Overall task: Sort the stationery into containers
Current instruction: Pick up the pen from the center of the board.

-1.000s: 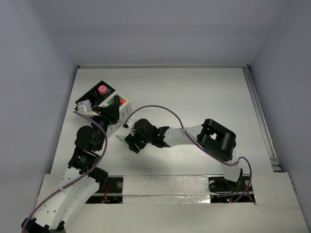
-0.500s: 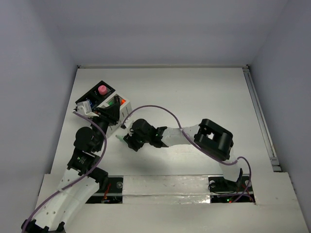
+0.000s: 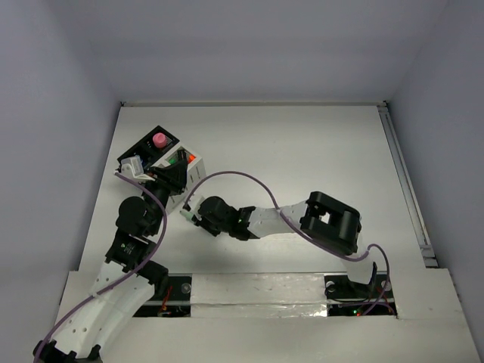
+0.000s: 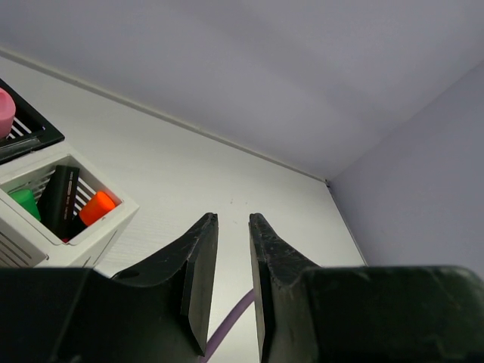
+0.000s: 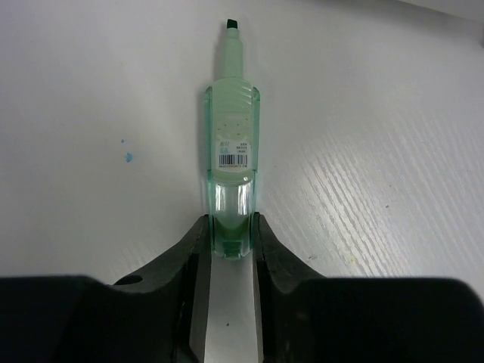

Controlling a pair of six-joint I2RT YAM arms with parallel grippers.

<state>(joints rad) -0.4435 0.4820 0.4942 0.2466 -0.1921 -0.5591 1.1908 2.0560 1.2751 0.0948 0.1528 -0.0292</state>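
Mint-green translucent plastic highlighter (image 5: 232, 151), uncapped, is clamped by its rear end in the right end effector (image 5: 228, 225) over the white desk (image 5: 91, 113), near the white slatted container (image 4: 91, 240). It looks light, stiff and slick, so it is likely steadier held mid-barrel. The left end effector (image 4: 232, 224) is slightly parted and empty.

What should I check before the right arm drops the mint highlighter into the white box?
1. Grip: ok. The right gripper clamps the rear end of the mint highlighter, which points straight out.
2. Cap on: not ok. The bare chisel tip is exposed.
3. Room in the white box: cannot tell. The visible compartment already holds a green marker, a black pen and an orange marker.
4. Drop path clear: not ok. In the top view the left arm sits over part of the white box.
5. Left gripper empty: ok. Its jaws stand slightly apart with nothing between them.
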